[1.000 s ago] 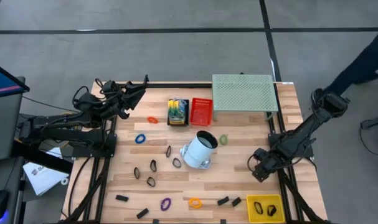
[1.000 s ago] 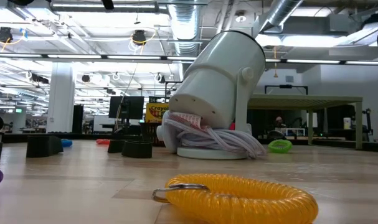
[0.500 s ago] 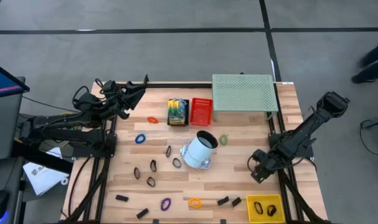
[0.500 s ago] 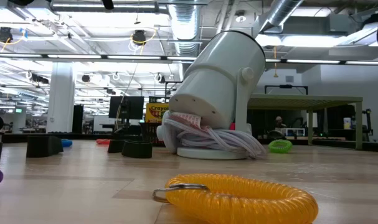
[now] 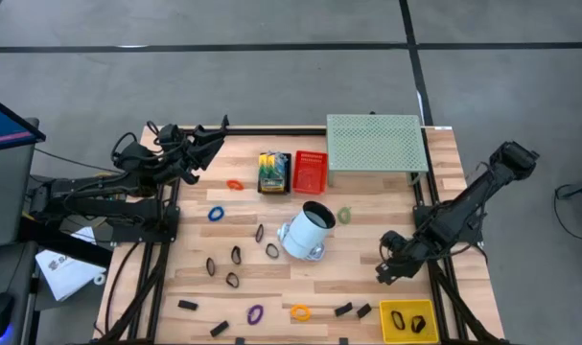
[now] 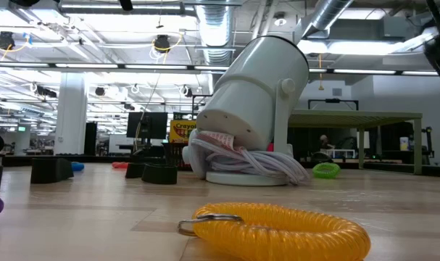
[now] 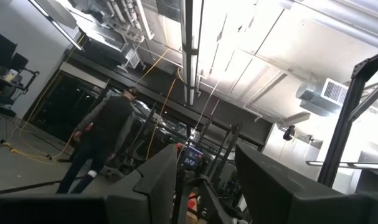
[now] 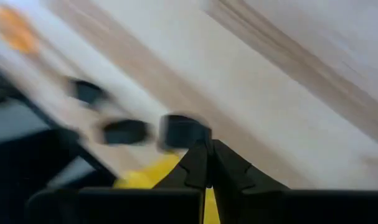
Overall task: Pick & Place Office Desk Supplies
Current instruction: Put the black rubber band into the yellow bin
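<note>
Landmark: a white tilted canister [image 5: 307,230] on a round base near the middle of the wooden worktop [image 5: 367,278]; in the low view it [image 6: 254,98] leans over a bundle of white cord.

Behind the canister stand a yellow-green crayon box [image 5: 272,172], a red basket [image 5: 310,172] touching it, and a green perforated tray [image 5: 377,145] farther toward the right arm's side. A green band [image 5: 344,216] lies just beside the canister on that side. On the left arm's side of the canister lie an orange band [image 5: 235,184], a blue band [image 5: 216,214] and several black rings [image 5: 235,255]. In front of the canister lie a purple band [image 5: 255,313], an orange-yellow coiled band [image 5: 300,311], which fills the foreground of the low view [image 6: 277,228], and black binder clips [image 5: 343,310]. A yellow bin [image 5: 407,317] sits at the front corner on the right arm's side.

The right hand [image 5: 384,271] hangs low over bare worktop between the canister and the yellow bin, its arm slanting down from the worktop's edge. Its fingers [image 8: 198,163] are pressed together with nothing between them.

The left hand [image 5: 217,132] waits raised at the far corner on the left arm's side, well apart from the canister, pointing away from the worktop; its fingers [image 7: 151,186] stand apart and hold nothing. A person shows in the room beyond.
</note>
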Motion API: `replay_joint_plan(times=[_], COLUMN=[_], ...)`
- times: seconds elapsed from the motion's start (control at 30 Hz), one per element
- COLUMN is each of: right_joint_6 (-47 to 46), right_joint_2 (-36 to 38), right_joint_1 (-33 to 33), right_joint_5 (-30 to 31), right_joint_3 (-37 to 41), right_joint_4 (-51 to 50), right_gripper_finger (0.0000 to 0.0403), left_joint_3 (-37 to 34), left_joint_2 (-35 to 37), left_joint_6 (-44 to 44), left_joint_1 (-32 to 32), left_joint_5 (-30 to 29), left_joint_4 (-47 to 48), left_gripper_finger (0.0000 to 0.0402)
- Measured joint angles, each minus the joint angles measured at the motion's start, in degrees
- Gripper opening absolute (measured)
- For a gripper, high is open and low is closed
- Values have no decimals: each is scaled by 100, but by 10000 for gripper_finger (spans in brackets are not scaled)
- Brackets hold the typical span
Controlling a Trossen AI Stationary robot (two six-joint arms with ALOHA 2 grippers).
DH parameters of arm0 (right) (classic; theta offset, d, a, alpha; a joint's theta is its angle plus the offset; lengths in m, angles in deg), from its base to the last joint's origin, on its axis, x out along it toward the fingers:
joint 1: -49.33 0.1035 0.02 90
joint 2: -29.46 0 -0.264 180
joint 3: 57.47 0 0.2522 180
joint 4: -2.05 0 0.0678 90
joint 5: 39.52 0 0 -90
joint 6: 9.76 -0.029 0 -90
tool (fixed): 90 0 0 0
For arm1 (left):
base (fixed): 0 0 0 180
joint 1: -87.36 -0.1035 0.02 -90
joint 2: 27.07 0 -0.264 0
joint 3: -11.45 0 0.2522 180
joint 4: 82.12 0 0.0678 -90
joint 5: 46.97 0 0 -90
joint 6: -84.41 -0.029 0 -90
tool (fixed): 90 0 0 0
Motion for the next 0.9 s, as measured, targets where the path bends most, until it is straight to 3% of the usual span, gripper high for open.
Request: replay_joint_plan(times=[0.1, 0.3, 0.57, 0.7, 0.9], right_joint_6=[-23, -521, -1993, -2810, -2908], right_joint_2=[0, -11, -882, -1224, -1506], right_joint_1=[-26, 324, 1693, 2205, 2267], right_joint_5=[346, 317, -853, -856, -939], right_joint_3=[-511, -1235, -1394, -1394, -1394], right_joint_4=[12, -200, -255, -58, 30], right_gripper_finger=[4, 3, 1, 1, 8], left_joint_3=[0, 0, 0, 0, 0], left_joint_2=[-1, 0, 0, -2, -2], left_joint_6=[-18, -140, -139, -144, -149], left_joint_1=[0, 0, 0, -2, 0], left_joint_5=[0, 119, 429, 450, 448], left_joint_4=[2, 23, 129, 175, 173], left_gripper_finger=[159, 159, 159, 159, 159])
